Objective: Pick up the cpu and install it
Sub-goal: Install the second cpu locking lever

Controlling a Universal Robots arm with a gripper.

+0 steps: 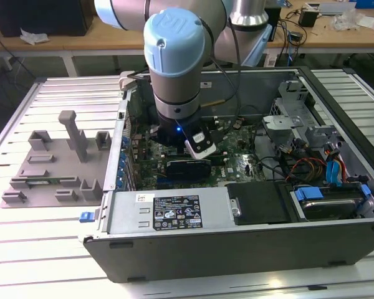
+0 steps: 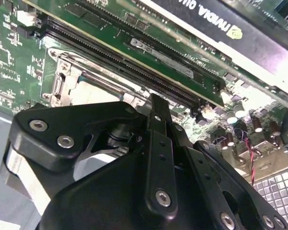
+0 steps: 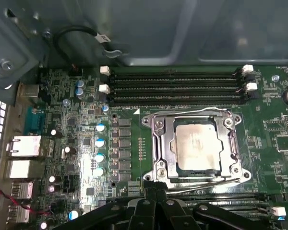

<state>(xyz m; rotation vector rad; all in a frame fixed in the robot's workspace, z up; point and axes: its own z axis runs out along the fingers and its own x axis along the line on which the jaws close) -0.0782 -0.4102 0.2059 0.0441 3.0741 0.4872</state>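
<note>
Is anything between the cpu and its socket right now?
Nothing visible. In the first wrist view the cpu already lies flat inside the socket, its metal frame around it, with nothing on top. The tool's black body sits just beside the socket frame.

power supply label (image 1: 168, 213) — print too small | black card (image 2: 249, 36) — white lettering, cut off
</note>
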